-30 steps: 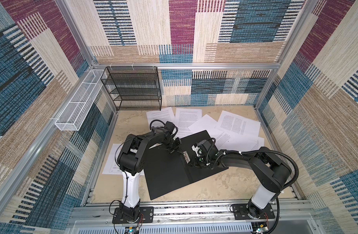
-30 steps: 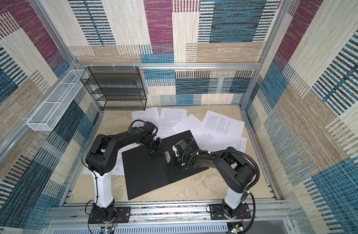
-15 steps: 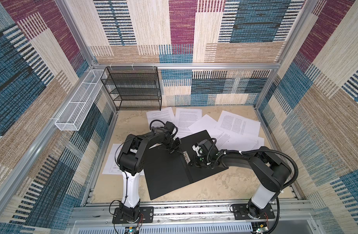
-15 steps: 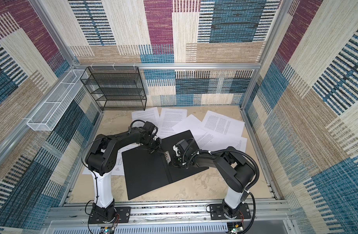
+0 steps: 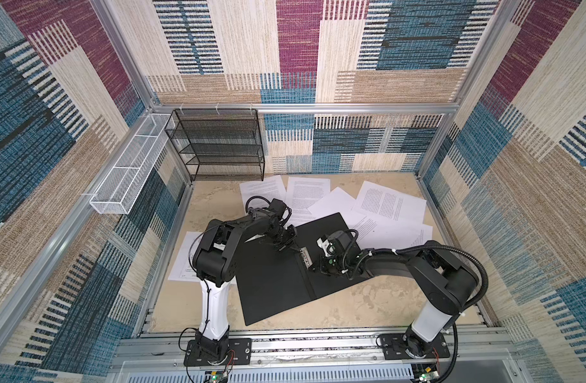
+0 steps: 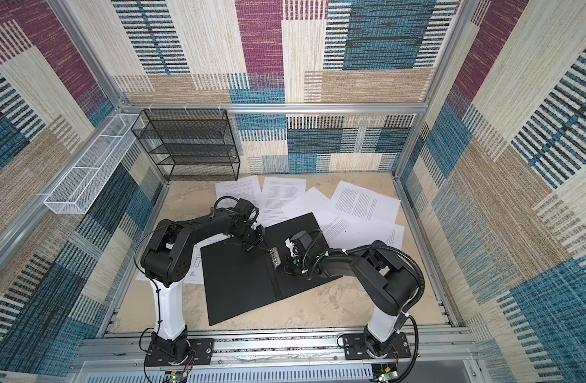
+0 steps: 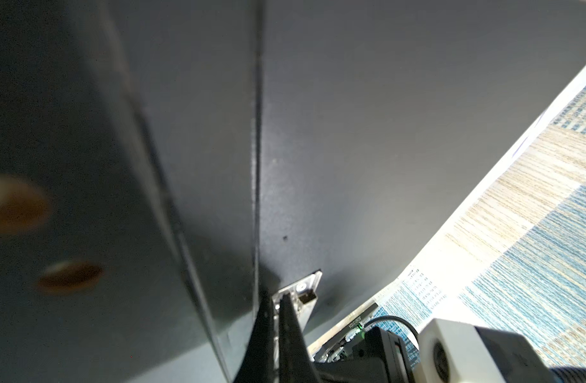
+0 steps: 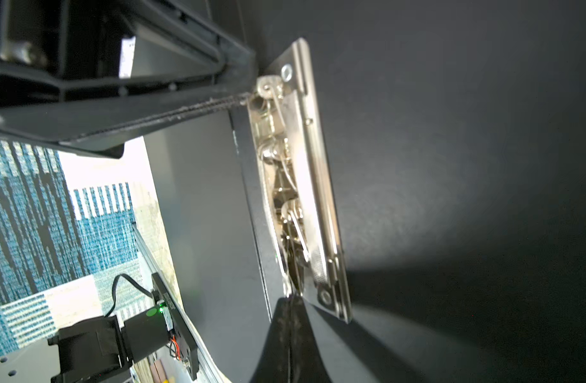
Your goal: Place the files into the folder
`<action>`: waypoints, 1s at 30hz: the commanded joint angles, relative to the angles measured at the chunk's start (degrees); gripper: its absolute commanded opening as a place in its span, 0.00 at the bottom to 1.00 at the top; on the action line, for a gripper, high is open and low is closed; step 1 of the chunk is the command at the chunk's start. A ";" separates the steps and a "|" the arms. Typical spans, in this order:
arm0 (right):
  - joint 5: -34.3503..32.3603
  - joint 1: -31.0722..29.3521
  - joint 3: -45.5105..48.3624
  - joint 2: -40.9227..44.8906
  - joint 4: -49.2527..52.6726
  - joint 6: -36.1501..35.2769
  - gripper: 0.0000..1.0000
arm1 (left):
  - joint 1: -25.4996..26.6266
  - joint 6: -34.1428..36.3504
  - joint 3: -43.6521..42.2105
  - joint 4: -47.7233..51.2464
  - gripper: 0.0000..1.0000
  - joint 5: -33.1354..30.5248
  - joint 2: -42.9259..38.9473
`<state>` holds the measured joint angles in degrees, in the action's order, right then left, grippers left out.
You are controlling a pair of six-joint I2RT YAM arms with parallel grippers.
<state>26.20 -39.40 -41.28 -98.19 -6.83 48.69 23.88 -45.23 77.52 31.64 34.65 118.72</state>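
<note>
Top views look steeply down — both wrist cameras skim the folder [image 8: 451, 132] near its clip [image 8: 298, 185].

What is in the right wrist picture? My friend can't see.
A shiny metal clip on the black inside of the open folder, with a shut gripper tip at each end: the right gripper at one, the left gripper at the other.

Black mesh rack [image 5: 215, 146], white mesh basket [image 5: 129, 169]
</note>
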 commanded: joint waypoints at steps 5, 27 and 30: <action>-9.69 0.73 5.11 0.72 1.99 7.26 0.00 | 0.17 0.66 -0.79 4.99 0.00 -9.25 1.85; -21.54 0.24 7.80 2.39 2.75 16.19 0.00 | 0.23 1.28 0.41 6.00 0.00 -10.13 4.23; -23.18 -0.13 6.06 0.81 4.75 16.89 0.00 | 0.28 1.47 1.22 6.59 0.00 -10.20 5.15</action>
<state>14.76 -39.40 -34.70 -95.33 -13.61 62.94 23.83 -45.21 79.42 32.14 36.97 121.21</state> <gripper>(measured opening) 0.053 0.049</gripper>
